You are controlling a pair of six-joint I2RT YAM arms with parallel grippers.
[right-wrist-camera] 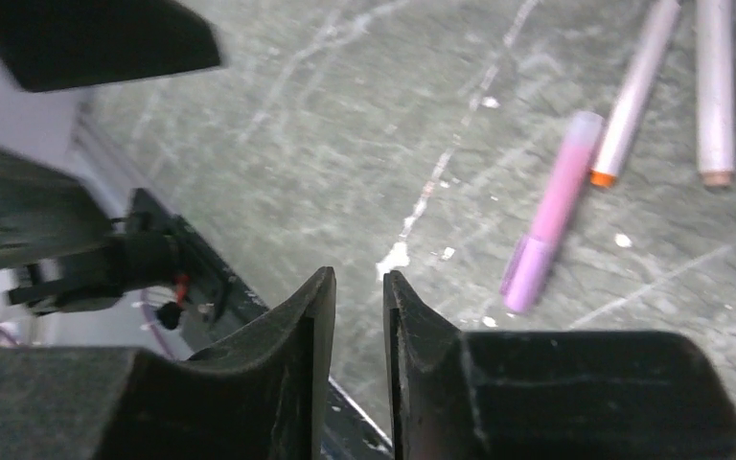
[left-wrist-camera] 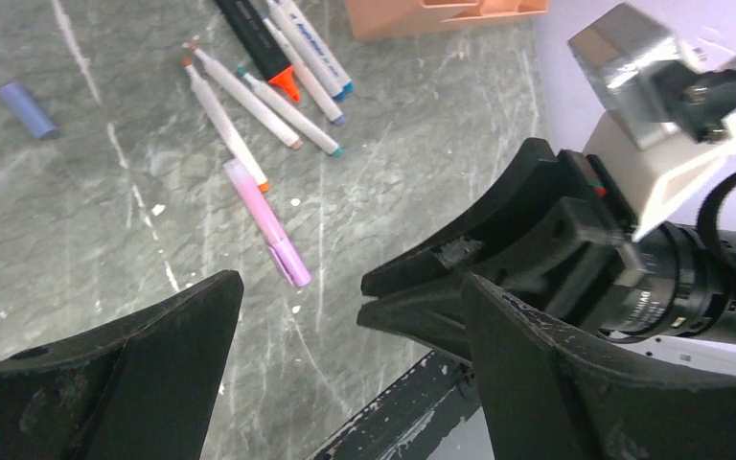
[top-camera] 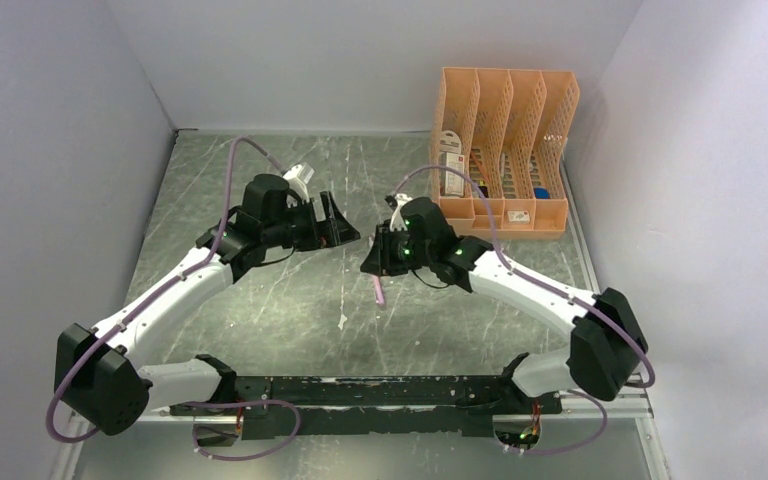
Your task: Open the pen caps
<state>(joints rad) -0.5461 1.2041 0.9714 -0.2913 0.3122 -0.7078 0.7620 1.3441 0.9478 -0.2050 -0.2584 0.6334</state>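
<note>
Both empty: left gripper (left-wrist-camera: 350,287) spread wide, right gripper (right-wrist-camera: 357,278) nearly pressed together. Highlighter (left-wrist-camera: 268,225), at left gripper's 11 o'clock, should be pinched mid-barrel, cap (right-wrist-camera: 527,273) pulled axially.

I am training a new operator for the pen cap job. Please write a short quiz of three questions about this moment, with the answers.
1. True or false: the left gripper has its jaws wide open, with nothing between them.
2. The jaws of the right gripper are: A) wide open; B) almost together, gripping nothing; C) clamped on a pen.
3. What colour is the tip of the black marker?
Key: 1 true; 2 B; 3 orange.
</note>
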